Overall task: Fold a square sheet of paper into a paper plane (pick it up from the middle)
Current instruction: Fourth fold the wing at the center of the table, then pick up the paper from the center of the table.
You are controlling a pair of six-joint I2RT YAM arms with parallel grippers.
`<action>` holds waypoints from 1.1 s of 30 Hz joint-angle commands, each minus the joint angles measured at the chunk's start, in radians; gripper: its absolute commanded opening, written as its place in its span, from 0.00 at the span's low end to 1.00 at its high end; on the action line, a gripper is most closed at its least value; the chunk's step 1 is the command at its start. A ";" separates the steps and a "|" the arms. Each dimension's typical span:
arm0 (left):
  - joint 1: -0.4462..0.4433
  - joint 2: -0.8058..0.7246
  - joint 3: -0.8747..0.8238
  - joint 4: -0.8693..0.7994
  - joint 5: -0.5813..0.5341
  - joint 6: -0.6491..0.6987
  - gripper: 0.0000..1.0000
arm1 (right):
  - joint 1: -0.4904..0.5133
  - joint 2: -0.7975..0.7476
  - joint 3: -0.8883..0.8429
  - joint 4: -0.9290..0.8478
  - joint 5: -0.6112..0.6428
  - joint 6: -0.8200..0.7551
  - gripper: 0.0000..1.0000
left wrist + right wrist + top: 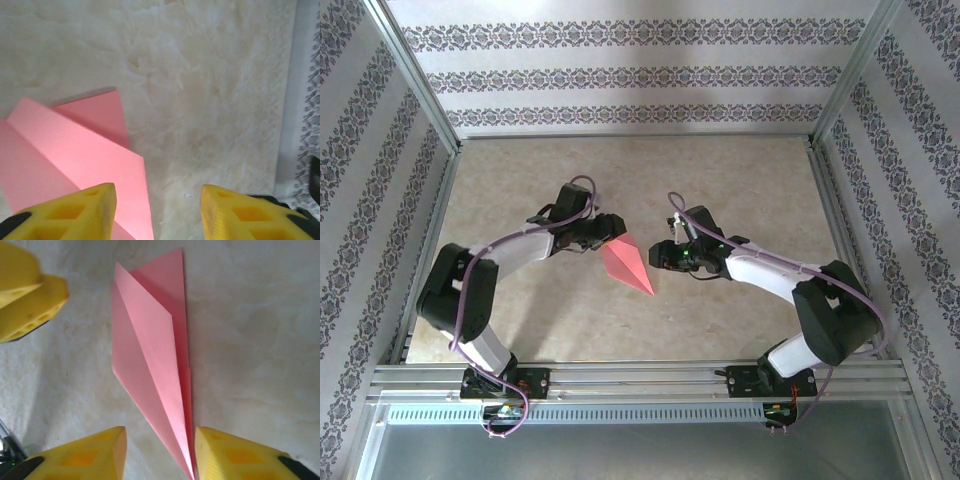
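The left arm (500, 262) and right arm (770, 268) are shown bent in towards the paper plane (627, 264), which is laid flat on the pale mottled table (740, 180), folded to a slim dart and gripped by nothing. The left gripper (603, 228) is held at the plane's broad tail, fingers (90, 210) spread apart. The right gripper (665, 255) is held at its nose, fingers (95, 452) parted, one to each side of the tip. The folding is not yet done, so both grippers are best kept near the paper, ready to close again. Around the plane, patterned wallpaper (620, 75) is seen on three sides, a metal rail (640, 378) on the fourth.
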 commanded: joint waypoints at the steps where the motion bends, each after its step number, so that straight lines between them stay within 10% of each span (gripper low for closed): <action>1: 0.023 -0.013 -0.101 0.091 0.000 -0.136 0.52 | -0.013 0.087 0.073 0.036 -0.038 -0.061 0.44; 17: 0.029 0.051 -0.196 0.261 0.040 -0.260 0.54 | -0.050 0.401 0.237 0.142 -0.234 -0.045 0.33; 33: 0.055 -0.012 -0.224 0.432 0.172 -0.221 0.57 | -0.098 0.291 0.136 0.389 -0.347 0.142 0.08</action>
